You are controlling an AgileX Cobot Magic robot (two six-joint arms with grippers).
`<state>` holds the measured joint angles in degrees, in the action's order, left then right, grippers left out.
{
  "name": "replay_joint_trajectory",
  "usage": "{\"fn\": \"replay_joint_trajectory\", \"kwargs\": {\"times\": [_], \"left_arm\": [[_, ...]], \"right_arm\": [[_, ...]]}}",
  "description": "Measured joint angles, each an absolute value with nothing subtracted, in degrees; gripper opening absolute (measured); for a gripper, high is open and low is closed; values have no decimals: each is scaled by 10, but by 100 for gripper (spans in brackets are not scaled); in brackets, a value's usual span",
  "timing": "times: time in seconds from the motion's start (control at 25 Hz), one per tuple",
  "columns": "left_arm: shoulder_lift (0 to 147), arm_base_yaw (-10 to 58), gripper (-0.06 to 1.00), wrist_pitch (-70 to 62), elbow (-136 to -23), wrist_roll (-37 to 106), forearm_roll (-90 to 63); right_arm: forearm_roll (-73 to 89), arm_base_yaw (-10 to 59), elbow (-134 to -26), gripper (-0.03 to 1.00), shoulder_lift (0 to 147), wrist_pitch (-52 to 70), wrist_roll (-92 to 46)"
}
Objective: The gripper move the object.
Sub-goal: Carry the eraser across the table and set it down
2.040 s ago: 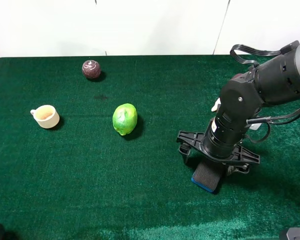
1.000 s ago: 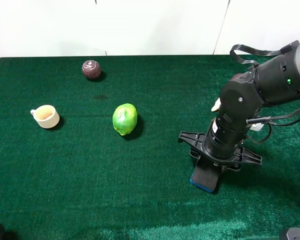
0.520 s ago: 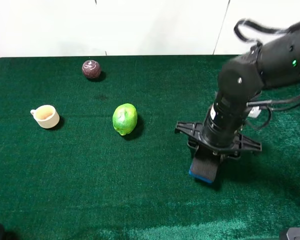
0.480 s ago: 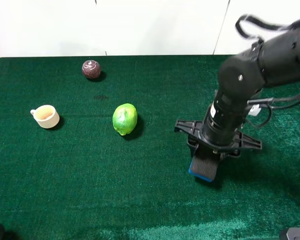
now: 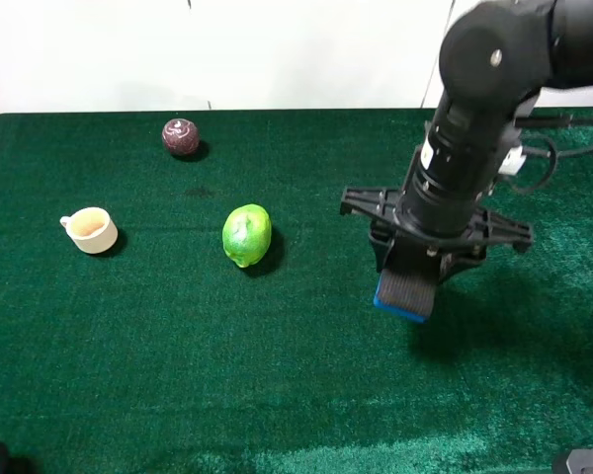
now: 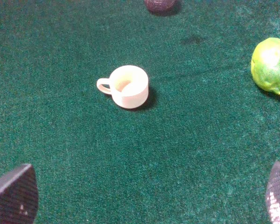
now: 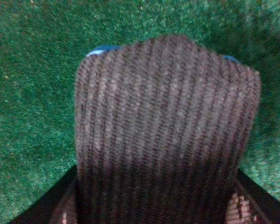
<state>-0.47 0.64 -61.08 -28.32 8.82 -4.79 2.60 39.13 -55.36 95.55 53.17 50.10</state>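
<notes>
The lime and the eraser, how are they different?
The lime is round and bright green; the eraser is flat and dark grey with a blue base. The lime lies free on the table; the eraser is clamped in the right gripper.

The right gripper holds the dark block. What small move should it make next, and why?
Probably carry the block a little sideways, keeping the grip shut. The right gripper clamps it, and its shadow lies apart from it on the green mat, so it seems lifted. The lime stands well to the side, so nothing blocks a short move.
</notes>
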Motion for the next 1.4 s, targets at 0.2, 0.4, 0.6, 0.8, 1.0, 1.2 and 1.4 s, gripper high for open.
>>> {"fn": "replay_joint_trajectory", "kwargs": {"times": [0.2,0.4,0.6,0.8,1.0,1.2,1.4], "left_arm": [[-5,6,99,-611,-283,88,-48],[-5,6,99,-611,-283,88,-48],[-5,6,99,-611,-283,88,-48],[-5,6,99,-611,-283,88,-48],[-5,6,99,-611,-283,88,-48],[-5,6,99,-611,-283,88,-48],[-5,6,99,-611,-283,88,-48]], "right_arm": [[-4,388,-603,41,955,589,496],[0,336,-643,41,955,613,446],[4,267,-663,41,955,614,404],[4,189,-673,41,955,602,363],[4,111,-678,41,956,579,313],[4,57,-702,41,990,570,268],[0,24,-761,41,1055,559,240]]}}
